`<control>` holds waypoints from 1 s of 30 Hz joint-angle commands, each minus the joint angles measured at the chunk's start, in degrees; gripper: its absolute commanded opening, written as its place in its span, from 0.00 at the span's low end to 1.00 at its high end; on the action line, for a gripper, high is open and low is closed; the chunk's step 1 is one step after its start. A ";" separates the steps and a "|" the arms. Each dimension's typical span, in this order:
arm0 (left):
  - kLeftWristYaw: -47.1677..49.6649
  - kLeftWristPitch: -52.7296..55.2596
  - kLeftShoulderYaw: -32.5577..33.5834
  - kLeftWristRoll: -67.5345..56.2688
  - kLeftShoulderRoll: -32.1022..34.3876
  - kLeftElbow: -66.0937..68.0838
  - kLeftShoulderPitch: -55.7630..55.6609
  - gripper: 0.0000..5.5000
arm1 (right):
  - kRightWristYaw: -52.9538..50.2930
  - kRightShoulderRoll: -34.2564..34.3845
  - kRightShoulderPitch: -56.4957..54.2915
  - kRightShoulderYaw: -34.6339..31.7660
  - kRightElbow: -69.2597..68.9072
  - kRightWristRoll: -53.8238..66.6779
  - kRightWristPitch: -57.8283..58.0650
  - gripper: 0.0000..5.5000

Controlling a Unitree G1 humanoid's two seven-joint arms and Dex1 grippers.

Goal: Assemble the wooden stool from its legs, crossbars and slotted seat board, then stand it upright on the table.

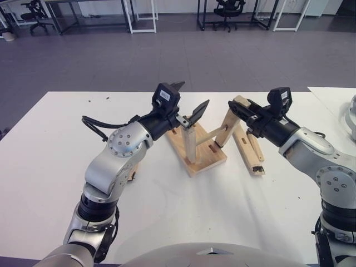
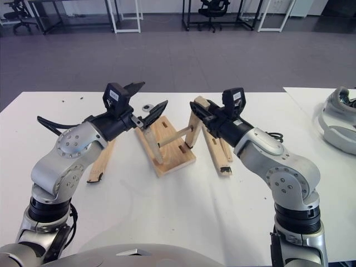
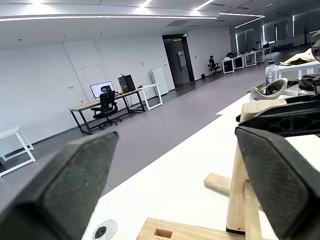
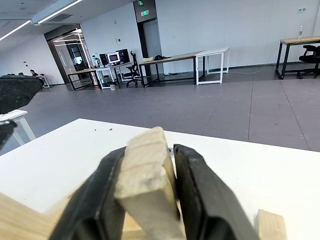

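Observation:
The slotted seat board (image 1: 207,159) lies flat mid-table. One leg (image 1: 190,143) stands upright in it, and a crossbar (image 1: 209,135) runs from this leg to a second leg (image 1: 230,125) that leans over the board's far right side. My right gripper (image 1: 245,113) is shut on that second leg's upper end (image 4: 146,182). Open, my left gripper (image 1: 188,100) hovers just above and behind the top of the upright leg (image 3: 238,192), with nothing between its fingers (image 3: 75,185).
More leg pieces (image 1: 248,148) lie on the table right of the board. Another wooden piece (image 2: 102,159) lies under my left arm. A white headset (image 2: 338,125) rests on the neighbouring table, far right. A small round grommet (image 2: 147,107) sits behind the board.

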 commanded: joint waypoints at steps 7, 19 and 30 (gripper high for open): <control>-0.73 3.19 -2.43 3.45 2.47 5.36 4.46 0.78 | -2.04 0.73 -6.26 -1.46 0.45 3.58 5.97 0.23; 0.14 2.71 -3.08 3.71 1.64 5.39 4.90 0.78 | -6.41 -0.94 -17.02 1.07 -2.06 6.50 15.92 0.20; 0.17 2.78 -3.02 3.93 1.65 5.47 5.09 0.78 | -12.59 3.26 -16.03 -6.29 12.04 20.57 17.73 0.20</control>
